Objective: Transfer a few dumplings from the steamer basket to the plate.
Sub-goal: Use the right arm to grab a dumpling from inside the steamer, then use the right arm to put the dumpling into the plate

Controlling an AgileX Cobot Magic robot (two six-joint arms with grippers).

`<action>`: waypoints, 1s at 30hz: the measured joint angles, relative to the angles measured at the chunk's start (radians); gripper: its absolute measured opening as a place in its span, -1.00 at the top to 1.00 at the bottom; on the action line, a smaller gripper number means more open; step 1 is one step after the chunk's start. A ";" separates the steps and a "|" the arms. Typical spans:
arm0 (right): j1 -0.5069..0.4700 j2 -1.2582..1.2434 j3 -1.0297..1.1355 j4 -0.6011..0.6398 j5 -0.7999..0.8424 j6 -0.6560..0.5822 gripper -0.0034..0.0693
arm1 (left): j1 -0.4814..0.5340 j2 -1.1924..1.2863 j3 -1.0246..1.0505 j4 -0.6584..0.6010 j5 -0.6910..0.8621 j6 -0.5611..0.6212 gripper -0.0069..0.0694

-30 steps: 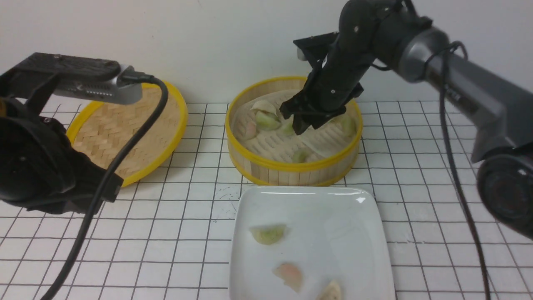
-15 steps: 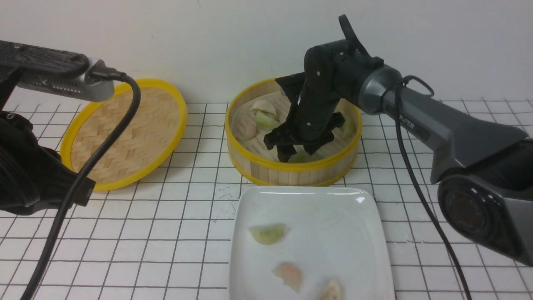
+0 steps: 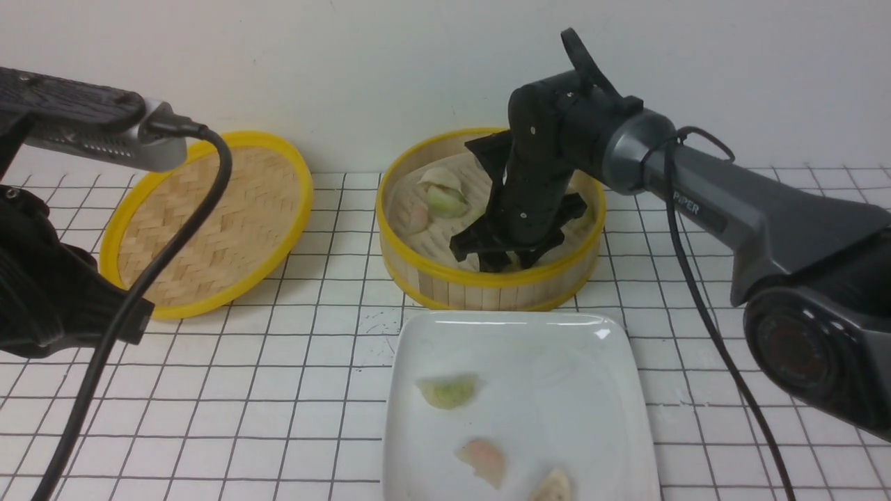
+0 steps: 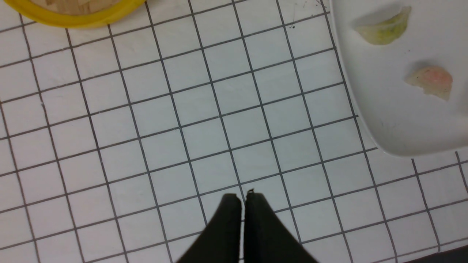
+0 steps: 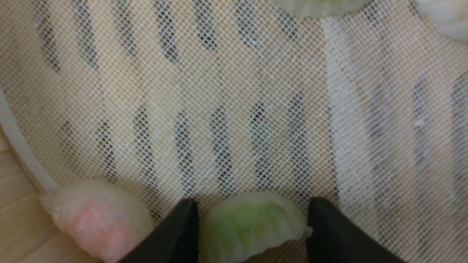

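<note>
White gridded tabletop (image 3: 313, 362) against a pale wall. Lettering "PIPER" (image 3: 692, 207) marks the grey right arm (image 3: 766, 216). Right tool (image 5: 253, 202), lowered inside the round bamboo steamer basket with yellow rims (image 3: 487, 282), grips a pale green crescent dumpling (image 5: 252, 226) by both sides as it lies on the mesh liner (image 5: 219, 91); a pinkish dumpling (image 5: 95, 219) lies just beside. Left tool (image 4: 243, 204), fingers together and empty, hangs above the tabletop near the glossy white square plate (image 3: 529, 362), which carries three more dumplings (image 3: 449, 390).

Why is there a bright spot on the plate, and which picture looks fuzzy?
Front view: the bright spot is light glaring off a corner of the plate. Right wrist view: fuzziest, the green dumpling and fingers sit very close. Left wrist view: sharp, soft shadows.
</note>
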 joint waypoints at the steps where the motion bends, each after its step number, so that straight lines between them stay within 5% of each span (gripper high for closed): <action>1: 0.000 0.000 -0.009 -0.017 0.003 -0.001 -0.05 | 0.000 0.000 0.000 0.000 0.000 0.000 0.83; 10: 0.000 -0.211 0.016 -0.017 0.006 0.002 -0.05 | 0.000 0.000 0.000 0.000 0.000 0.000 0.83; 19: 0.000 -0.693 0.672 0.153 -0.013 -0.005 -0.05 | 0.000 0.000 0.000 -0.005 0.000 0.005 0.83; 22: 0.002 -0.676 0.859 0.203 -0.125 -0.014 -0.05 | 0.000 0.000 0.000 -0.005 -0.006 0.008 0.83; 30: 0.002 -0.567 0.934 0.264 -0.237 -0.019 -0.10 | 0.000 0.003 0.000 -0.012 -0.058 0.008 0.83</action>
